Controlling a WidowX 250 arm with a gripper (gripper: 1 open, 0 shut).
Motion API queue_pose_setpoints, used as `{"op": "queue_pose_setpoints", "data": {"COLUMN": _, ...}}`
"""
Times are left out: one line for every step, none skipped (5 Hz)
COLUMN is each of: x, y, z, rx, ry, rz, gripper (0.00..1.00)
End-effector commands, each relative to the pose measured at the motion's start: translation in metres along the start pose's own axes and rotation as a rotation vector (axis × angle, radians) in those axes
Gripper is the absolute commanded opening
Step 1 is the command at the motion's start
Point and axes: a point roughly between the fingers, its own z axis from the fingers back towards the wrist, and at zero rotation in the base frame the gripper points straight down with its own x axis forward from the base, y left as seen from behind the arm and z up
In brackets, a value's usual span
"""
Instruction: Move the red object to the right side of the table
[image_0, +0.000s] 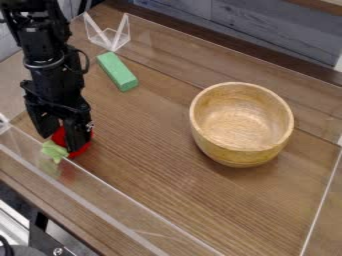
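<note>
The red object (78, 148), a small rounded toy with a light green leafy end (54, 152), lies near the front left of the brown wood-grain table (160, 160), close to the clear front wall. My black gripper (63, 132) stands straight down over it, open, its fingers (83, 128) straddling the red body and hiding most of it. Only the toy's sides, lower edge and green end show. I cannot tell if the fingers touch it.
A green rectangular block (118, 71) lies at the back left. A wooden bowl (242, 122) stands right of centre. Low clear acrylic walls (127, 203) border the tabletop, with one running just in front of the toy.
</note>
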Motion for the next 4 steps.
{"op": "queue_pose_setpoints", "data": {"x": 0.0027, "y": 0.0015, "z": 0.009, "rx": 0.011, "ry": -0.026, "rz": -0.037, "gripper": 1.0}}
{"op": "queue_pose_setpoints", "data": {"x": 0.002, "y": -0.0005, "z": 0.0129, "rx": 0.008, "ry": -0.027, "rz": -0.069, "gripper": 1.0}}
{"op": "queue_pose_setpoints", "data": {"x": 0.0034, "y": -0.0018, "z": 0.0165, "rx": 0.004, "ry": -0.029, "rz": -0.088, "gripper": 1.0}}
{"op": "queue_pose_setpoints", "data": {"x": 0.0097, "y": 0.001, "z": 0.0169, "rx": 0.001, "ry": -0.033, "rz": -0.042, "gripper": 1.0}}
